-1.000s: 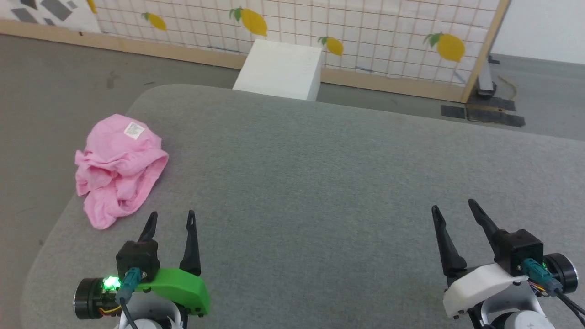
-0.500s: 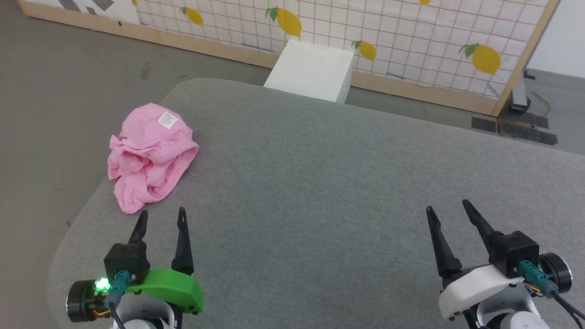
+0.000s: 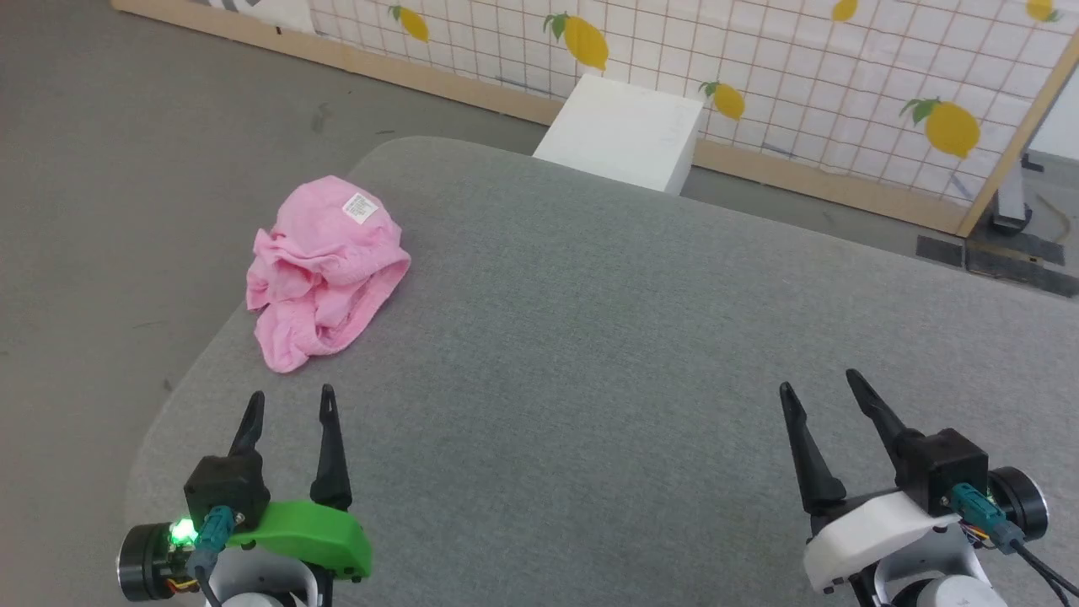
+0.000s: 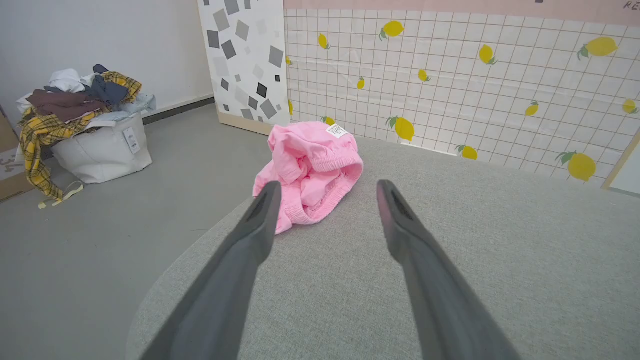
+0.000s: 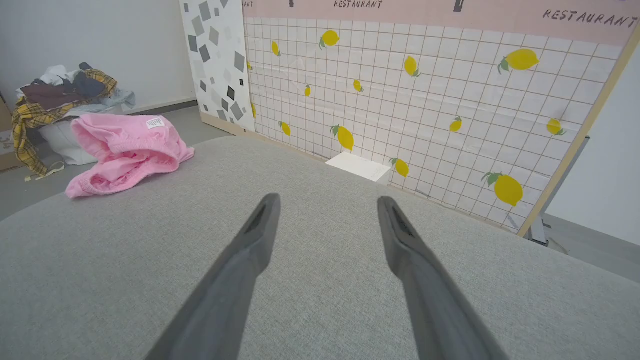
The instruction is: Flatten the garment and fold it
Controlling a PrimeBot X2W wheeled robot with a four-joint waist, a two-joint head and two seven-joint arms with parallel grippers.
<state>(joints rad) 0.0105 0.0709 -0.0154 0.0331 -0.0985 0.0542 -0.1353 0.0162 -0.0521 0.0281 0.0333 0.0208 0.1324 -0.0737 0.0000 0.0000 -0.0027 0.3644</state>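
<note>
One garment (image 3: 324,270): pink shorts bunched into a soft, rumpled heap, neither flat nor folded.
Where it lies: on the table (image 3: 607,354) near its far-left rounded corner, ahead of the left gripper (image 3: 291,393) and well apart from the right gripper (image 3: 819,381). Its left side reaches the table's left edge; whether it overhangs cannot be told.
Long axis: in the head view it runs from the far end down toward the near left, roughly along the table's left edge and a little slanted.
Which way it points: the white label (image 3: 361,207) sits face up at the far end. The narrower tail points toward the robot. The waistband (image 4: 325,206) curls along the right and near side, its opening turned toward the left gripper.
Fabric: thin, matte and creased, with many small folds. The waistband is gathered and ribbed. The label is a small rectangle with print too small to read.
Table: grey woven cloth cover, flat, with a rounded corner.
Left gripper: hovers over the near-left of the table, fingers spread, grasping nothing.
Right gripper: over the near-right, fingers likewise parted and empty.
Fingers: long, dark, tapering to points.
Beyond the table: a white block (image 3: 624,139) on the grey floor, a lemon-print grid screen (image 3: 801,67) in a wooden frame, and a pale bag heaped with clothes (image 4: 100,145).
</note>
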